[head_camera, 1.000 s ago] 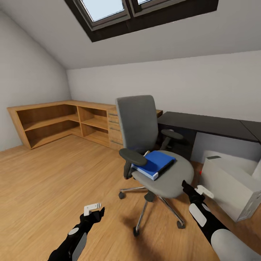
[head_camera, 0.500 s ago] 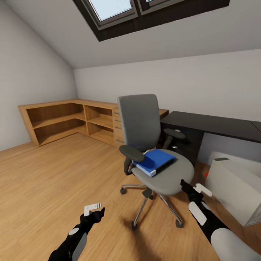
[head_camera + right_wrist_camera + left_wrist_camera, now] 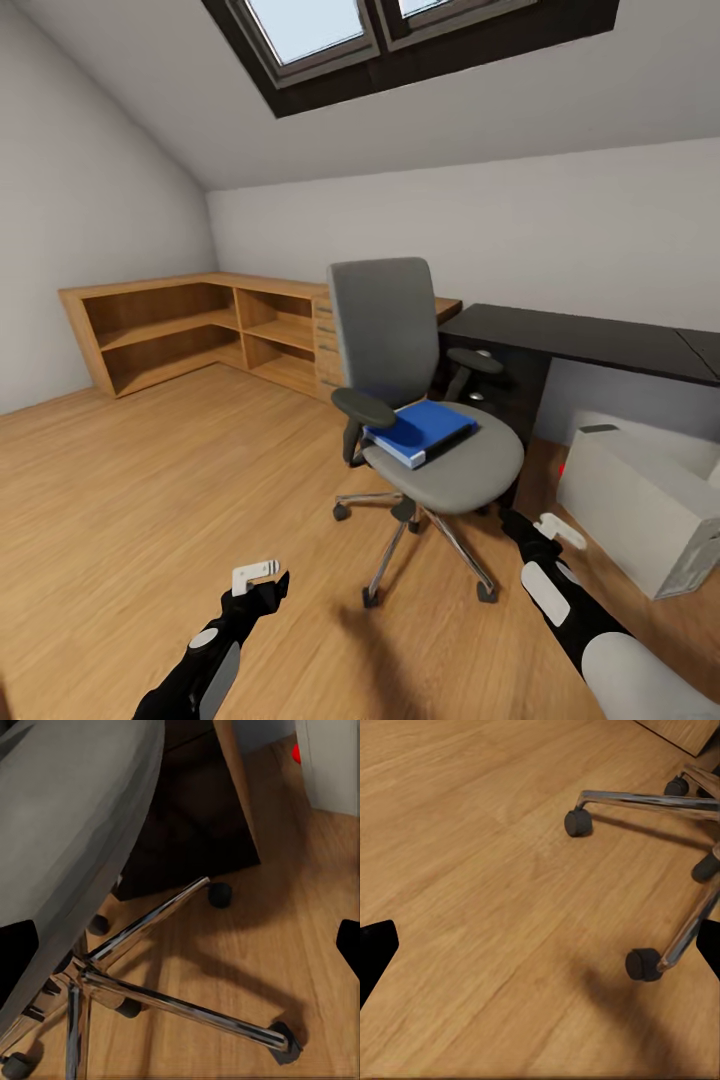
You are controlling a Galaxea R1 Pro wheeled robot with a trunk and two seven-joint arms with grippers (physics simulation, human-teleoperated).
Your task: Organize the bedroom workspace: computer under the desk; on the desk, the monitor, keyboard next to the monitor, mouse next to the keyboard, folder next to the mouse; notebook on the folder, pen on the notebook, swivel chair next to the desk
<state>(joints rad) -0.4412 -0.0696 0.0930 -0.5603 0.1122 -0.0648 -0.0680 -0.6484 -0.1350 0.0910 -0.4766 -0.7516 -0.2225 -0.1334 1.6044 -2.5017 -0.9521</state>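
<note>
**Observer:** Attic bedroom, sloped ceiling, wood floor. What's changed?

**Operator:** I've swung the view; the swivel chair (image 3: pixel 425 400) now sits a little further from me than a second ago. The folder (image 3: pixel 420 431) lies on its seat, toward the backrest. The worktop (image 3: pixel 590 340) stands just behind, the computer (image 3: pixel 640 505) on the floor beside it.

**Observer:** End effectors?

**Operator:** Left end effector (image 3: pixel 258 578) and right end effector (image 3: pixel 548 527) hang low, both spread wide, holding nothing. I judge the folder comes next.
</note>
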